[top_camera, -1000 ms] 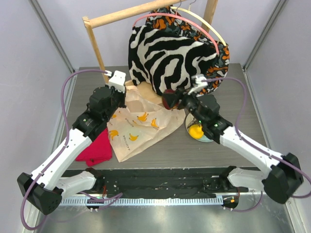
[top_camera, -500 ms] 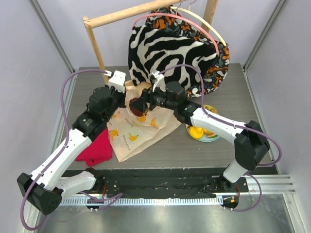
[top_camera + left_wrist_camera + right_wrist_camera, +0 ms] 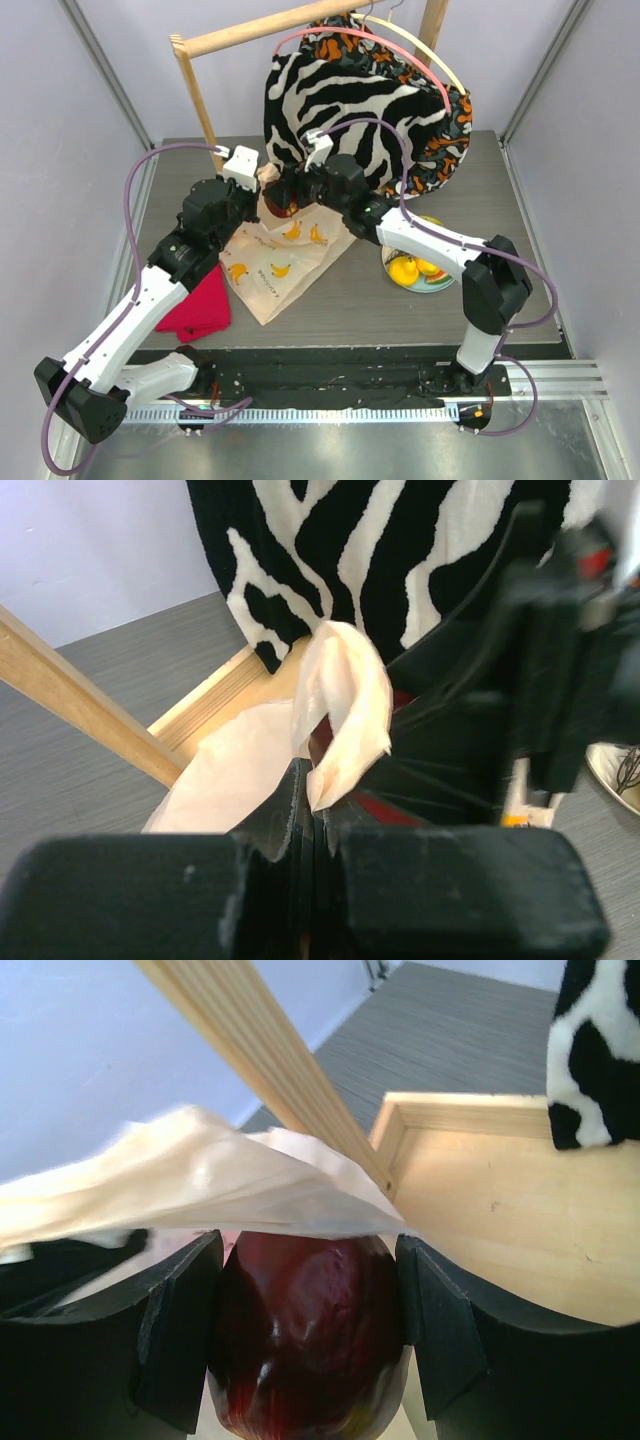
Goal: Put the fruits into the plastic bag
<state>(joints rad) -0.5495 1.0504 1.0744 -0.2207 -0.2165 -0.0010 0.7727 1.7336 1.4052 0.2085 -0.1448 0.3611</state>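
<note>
Top view: the bag (image 3: 285, 262) lies mid-worktop (image 3: 400, 310). Its mouth is lifted at 11 o'clock by the left gripper (image 3: 262, 183), where the right gripper (image 3: 283, 197) meets it. More fruits (image 3: 412, 268) fill a plate (image 3: 443, 284) at 4 o'clock.

Left wrist: the gripper is pressed together on the handle (image 3: 340, 705), limp, slippery film that probably tears easily.

Right wrist: jaws spread, clasping the apple (image 3: 305, 1340), which looks smooth, firm and weighty. Film drapes over it, and the rack (image 3: 260, 1070) crowds 12 o'clock.
</note>
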